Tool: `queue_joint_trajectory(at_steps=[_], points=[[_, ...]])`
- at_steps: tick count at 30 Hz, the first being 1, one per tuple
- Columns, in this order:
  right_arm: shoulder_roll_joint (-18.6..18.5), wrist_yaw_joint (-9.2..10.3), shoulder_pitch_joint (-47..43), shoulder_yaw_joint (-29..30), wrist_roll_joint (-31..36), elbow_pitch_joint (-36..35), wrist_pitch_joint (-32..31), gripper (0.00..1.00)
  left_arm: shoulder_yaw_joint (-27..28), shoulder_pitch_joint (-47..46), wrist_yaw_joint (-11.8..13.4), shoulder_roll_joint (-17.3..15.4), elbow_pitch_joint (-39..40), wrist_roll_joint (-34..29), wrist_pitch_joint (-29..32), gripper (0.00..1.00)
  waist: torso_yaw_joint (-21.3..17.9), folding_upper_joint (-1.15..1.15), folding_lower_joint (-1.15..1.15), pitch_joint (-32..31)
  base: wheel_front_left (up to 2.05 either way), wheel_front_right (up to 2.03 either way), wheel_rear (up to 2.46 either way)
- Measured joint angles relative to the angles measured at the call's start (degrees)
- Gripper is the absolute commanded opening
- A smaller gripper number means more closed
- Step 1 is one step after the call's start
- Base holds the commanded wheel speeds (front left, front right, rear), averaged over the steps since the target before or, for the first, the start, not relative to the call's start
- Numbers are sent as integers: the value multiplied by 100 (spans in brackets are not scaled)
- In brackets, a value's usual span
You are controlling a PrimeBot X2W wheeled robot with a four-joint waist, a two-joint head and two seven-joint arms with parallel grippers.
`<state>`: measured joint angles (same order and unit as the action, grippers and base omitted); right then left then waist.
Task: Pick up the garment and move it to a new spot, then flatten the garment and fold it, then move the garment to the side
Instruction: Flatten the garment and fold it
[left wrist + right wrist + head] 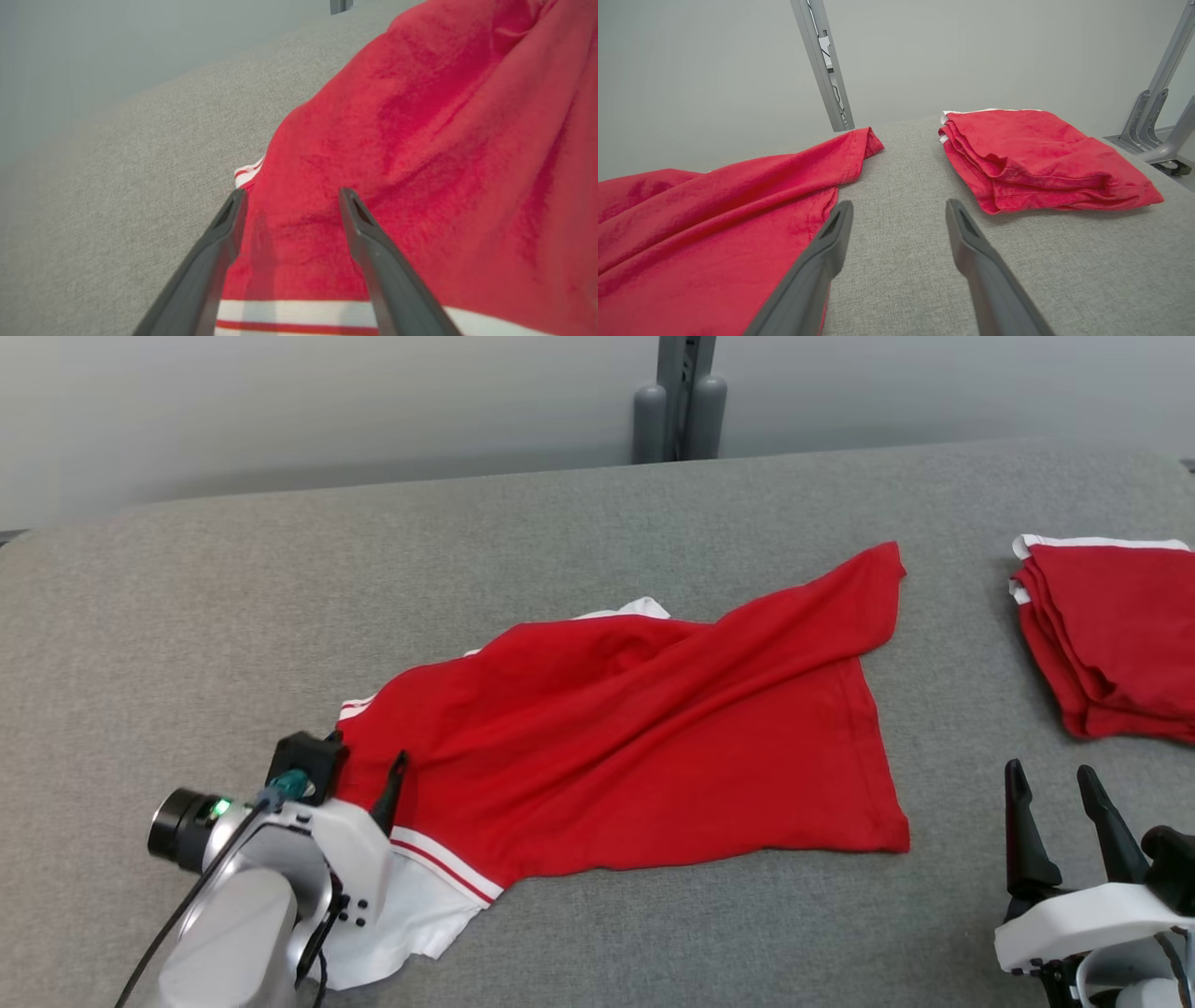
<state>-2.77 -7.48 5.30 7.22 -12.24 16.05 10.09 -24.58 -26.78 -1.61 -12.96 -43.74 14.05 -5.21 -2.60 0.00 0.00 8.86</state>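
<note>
The garment (pixel 635 728) is a red shirt with white striped trim, lying loosely spread and wrinkled across the middle of the grey table (pixel 560 523). My left gripper (pixel 366 751) hovers open over its left end. In the left wrist view the two fingers of the left gripper (pixel 293 192) straddle red cloth of the garment (pixel 420 140) just past the white band, with nothing pinched. My right gripper (pixel 1050 770) stands open at the lower right above bare table. In the right wrist view the right gripper (pixel 899 204) sits just right of the garment (pixel 714 219).
A folded stack of red garments (pixel 1111 635) rests at the table's right edge, ahead of the right gripper, and appears as the folded stack (pixel 1031 154) in the right wrist view. A grey metal post (pixel 679 401) rises behind the table's far edge. Frame legs (pixel 1153 112) stand at the far right.
</note>
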Motion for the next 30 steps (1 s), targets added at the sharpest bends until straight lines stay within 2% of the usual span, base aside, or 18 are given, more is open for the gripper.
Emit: queue_joint_trajectory(at_steps=[4,8,9,10,11,21,26,27,28,29,30], points=[[0,0,73,-68,12,-5,-8,100,-132,-404,-175,52,-403,-48,43,100,-120,0,0,114,0,0,0],[1,0,135,-142,9,3,-8,100,-153,-688,-191,69,-848,-46,110,100,-229,0,0,224,0,0,0],[1,0,135,-142,9,3,-8,100,-153,-688,-191,69,-848,-46,110,91,-229,0,0,224,0,0,0],[1,0,149,-156,4,13,-7,100,-155,-744,-188,64,-947,-46,103,18,-255,0,0,250,0,0,0],[1,0,169,-169,2,18,-7,100,-147,-795,-188,66,-1036,-43,79,0,-280,0,0,276,0,0,0],[0,0,294,-194,-34,93,53,100,-158,-1393,-80,215,-1421,-45,-623,0,-351,0,0,465,0,0,0],[1,0,383,-265,-43,144,63,100,-171,-1720,-32,335,-1635,-43,-755,0,-380,0,0,514,0,0,0],[1,0,391,-275,-48,156,70,100,-174,-1735,-32,360,-1690,-42,-778,5,-389,0,0,517,0,0,0],[1,0,404,-285,-60,168,74,100,-174,-1747,-34,381,-1747,-31,-793,36,-398,0,0,518,0,0,0],[1,0,419,-288,-80,181,89,100,-166,-1755,-37,402,-1789,-1,-806,78,-403,0,0,518,0,0,0],[1,0,425,-285,-90,188,105,100,-149,-1757,-45,423,-1816,32,-844,100,-403,0,0,515,0,0,0]])
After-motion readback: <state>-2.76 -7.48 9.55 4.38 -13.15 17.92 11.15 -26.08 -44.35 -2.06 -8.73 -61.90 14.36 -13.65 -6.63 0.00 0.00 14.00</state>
